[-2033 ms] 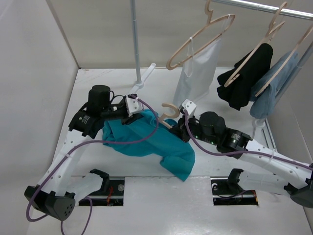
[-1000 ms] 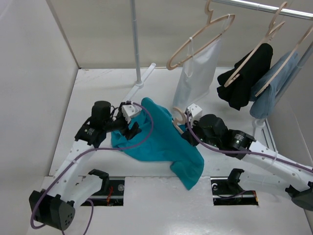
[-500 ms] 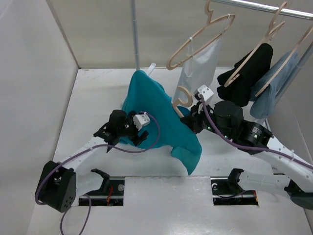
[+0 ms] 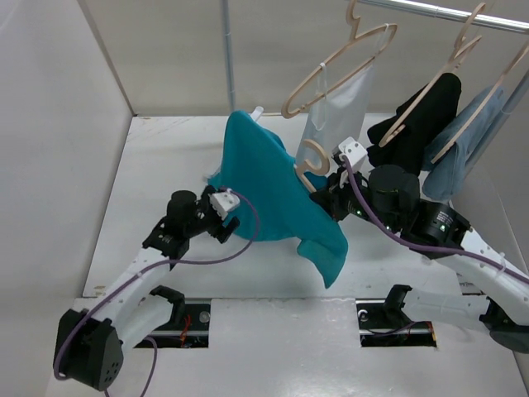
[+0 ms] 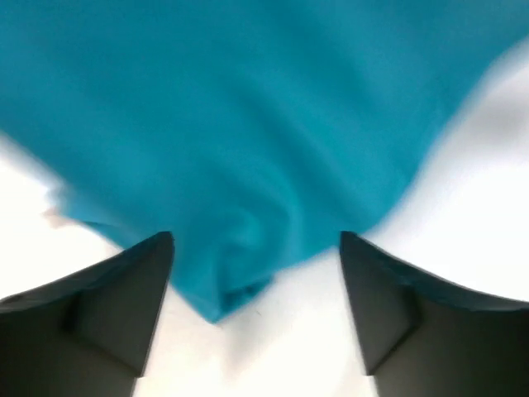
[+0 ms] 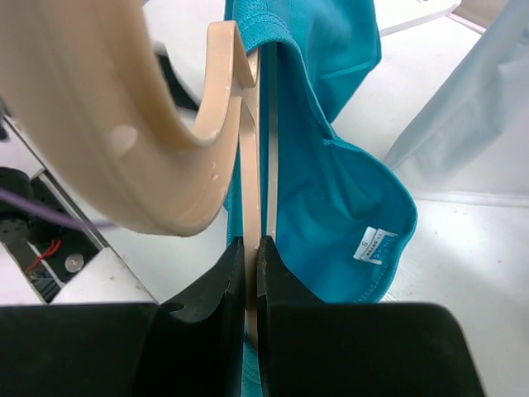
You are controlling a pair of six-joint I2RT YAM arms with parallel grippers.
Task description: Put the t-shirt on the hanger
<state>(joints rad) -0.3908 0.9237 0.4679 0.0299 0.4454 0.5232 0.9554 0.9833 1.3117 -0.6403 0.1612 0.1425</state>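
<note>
A: How do the 2 arms sit?
B: The right arm rises over the surface (image 4: 165, 157), right claw (image 6: 250, 248) pinching the shoulder of the wooden hanger (image 6: 165, 157). The t-shirt (image 4: 269, 186) drapes over that hanger, 1 corner hanging low.
A: And the left?
B: Low, stretched toward the shirt's lower edge, left claw (image 5: 256, 240) spread with cloth between its fingers (that view is blurred). Behind, a white garment (image 4: 335, 116), a black garment (image 4: 413, 136) and a light-blue garment (image 4: 459, 157) hang from the rail (image 4: 446, 12).

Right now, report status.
Left jaws open by teal cloth t-shirt. Right jaws shut on pale wooden hanger, shirt draped over it. White translucent garment hangs nearby.
</note>
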